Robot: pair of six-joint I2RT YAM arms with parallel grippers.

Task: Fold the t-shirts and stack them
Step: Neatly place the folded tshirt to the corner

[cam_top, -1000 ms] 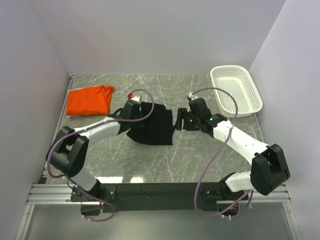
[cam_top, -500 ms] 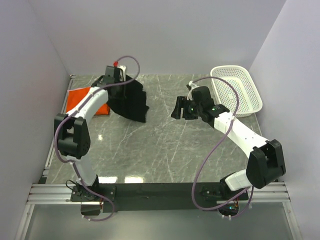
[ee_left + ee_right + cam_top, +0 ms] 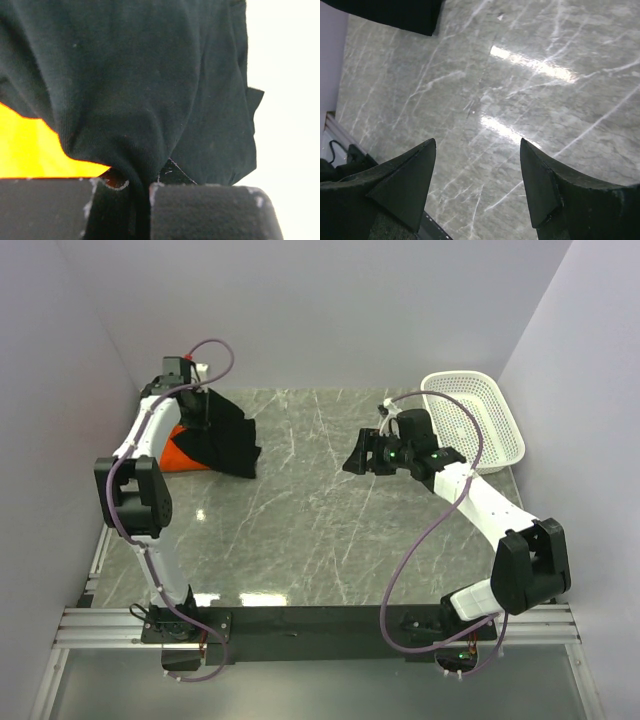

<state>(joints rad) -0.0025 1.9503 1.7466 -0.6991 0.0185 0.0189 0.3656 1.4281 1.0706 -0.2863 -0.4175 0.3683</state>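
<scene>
From above, shows the left gripper [image 3: 193, 397] pinched tight on the black shirt [image 3: 226, 436] at the far left, hanging over the orange shirt [image 3: 179, 453], and the right gripper [image 3: 357, 452] wide apart and empty, right of the middle. From the left wrist, shows black cloth squeezed between the fingers [image 3: 210, 210], orange behind. From the right wrist, shows spread fingers over the grey table [image 3: 530, 100].
</scene>
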